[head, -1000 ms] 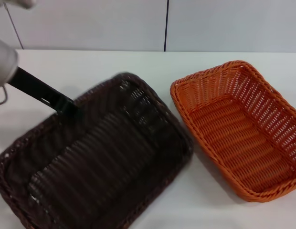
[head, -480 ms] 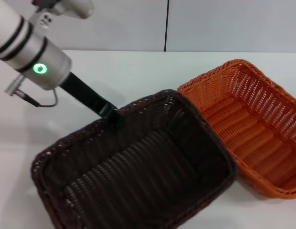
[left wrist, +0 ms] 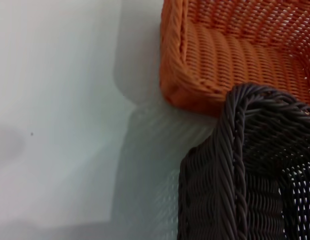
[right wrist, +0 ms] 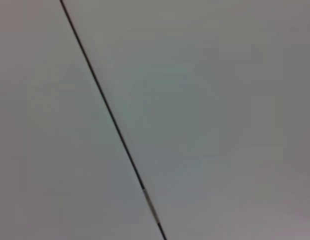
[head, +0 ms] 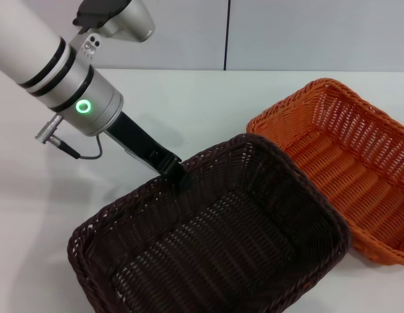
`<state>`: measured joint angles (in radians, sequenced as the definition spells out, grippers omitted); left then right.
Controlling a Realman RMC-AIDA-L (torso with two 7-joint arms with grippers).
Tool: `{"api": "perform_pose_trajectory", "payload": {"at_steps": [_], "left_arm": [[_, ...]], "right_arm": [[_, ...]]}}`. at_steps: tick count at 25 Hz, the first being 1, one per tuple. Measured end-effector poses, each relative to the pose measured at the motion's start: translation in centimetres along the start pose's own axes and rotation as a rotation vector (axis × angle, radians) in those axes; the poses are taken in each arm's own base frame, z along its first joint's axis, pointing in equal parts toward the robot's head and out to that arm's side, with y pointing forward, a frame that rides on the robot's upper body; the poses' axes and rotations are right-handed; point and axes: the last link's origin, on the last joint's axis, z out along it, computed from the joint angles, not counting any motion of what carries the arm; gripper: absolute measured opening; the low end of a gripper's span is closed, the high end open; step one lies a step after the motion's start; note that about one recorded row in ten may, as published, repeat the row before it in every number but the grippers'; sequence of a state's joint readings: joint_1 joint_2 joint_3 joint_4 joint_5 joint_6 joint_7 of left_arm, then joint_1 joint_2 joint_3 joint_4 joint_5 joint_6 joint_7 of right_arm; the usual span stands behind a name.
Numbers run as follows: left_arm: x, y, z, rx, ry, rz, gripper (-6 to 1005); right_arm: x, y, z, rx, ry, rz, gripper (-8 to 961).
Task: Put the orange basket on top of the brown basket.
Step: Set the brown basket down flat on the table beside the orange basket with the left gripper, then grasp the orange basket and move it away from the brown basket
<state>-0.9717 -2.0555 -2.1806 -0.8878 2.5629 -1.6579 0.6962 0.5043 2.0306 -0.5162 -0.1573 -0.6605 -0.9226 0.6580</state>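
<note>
Gripping the far-left rim of the brown basket [head: 215, 241], the left gripper [head: 174, 171] reaches in from the upper left of the head view, its dark fingers closed over the braided edge. The arm's silver wrist shows a lit green ring [head: 83, 106], and a thin cable [head: 85, 154] loops beneath it.

The brown basket sits in the near middle of the white table [head: 189, 111], turned at an angle. Its right corner overlaps the near-left edge of the orange basket [head: 345, 156], covering part of that rim in the head view. Whether the brown basket is lifted clear of the table or dragging on it cannot be told for certain, though the left wrist view shows its corner [left wrist: 245, 165] standing above the orange basket's [left wrist: 230, 50] outer wall, with a pale shadow on the table [left wrist: 60, 110] below.

The orange basket lies to the right, on the table, open side up, and part of it runs out of the head view at the right edge.

The right gripper appears in no view; the right wrist camera shows only a plain pale surface crossed by a thin dark line [right wrist: 110, 117].
</note>
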Motion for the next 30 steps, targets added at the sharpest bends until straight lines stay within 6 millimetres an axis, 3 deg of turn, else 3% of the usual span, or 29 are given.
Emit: {"api": "perform_pose_trajectory", "payload": {"at_steps": [8,13,15,18,19,20,22,24,25,29,30], "left_arm": [[-0.5,-0.3,-0.2,-0.025,0.055,-0.024,353],[-0.5,-0.5,-0.8,-0.024,0.116,-0.023,372],[-0.4,-0.6,-1.2,-0.022,0.148,-0.022,449],[-0.4,-0.8,-1.6,-0.027,0.196,-0.016,565],[-0.4,-0.8,-1.7,-0.032,0.216,-0.01,604],[-0.3,-0.8,-1.8,-0.035,0.231,-0.005,650],[-0.4,-1.0,-2.0,-0.045,0.26,0.003,742],[-0.6,-1.3,-2.2,-0.048,0.285,0.005,834],[-0.6,-1.3,-2.2,-0.048,0.285,0.005,846],[-1.1,-1.8,-1.9,-0.042,0.295,0.009,859],[-1.1,-1.8,-1.9,-0.042,0.295,0.009,859]], "right_arm": [[-1.1,-0.4,0.4,-0.111,0.07,0.058,831],[-3.3,-0.4,1.0,-0.277,0.222,0.095,831],[-4.4,-0.2,1.1,-0.347,0.317,0.119,831],[-6.9,0.2,0.7,-0.456,0.501,0.139,831],[-8.6,0.3,0.2,-0.494,0.599,0.136,831],[-8.6,0.3,0.2,-0.494,0.599,0.136,831],[-10.7,0.4,-0.6,-0.513,0.716,0.125,831],[-14.0,0.1,-1.8,-0.478,0.872,0.071,831],[-14.0,0.1,-1.8,-0.478,0.872,0.071,831],[-18.0,0.1,-3.1,-0.406,1.024,0.001,832],[-18.0,0.1,-3.1,-0.406,1.024,0.001,832]]}}
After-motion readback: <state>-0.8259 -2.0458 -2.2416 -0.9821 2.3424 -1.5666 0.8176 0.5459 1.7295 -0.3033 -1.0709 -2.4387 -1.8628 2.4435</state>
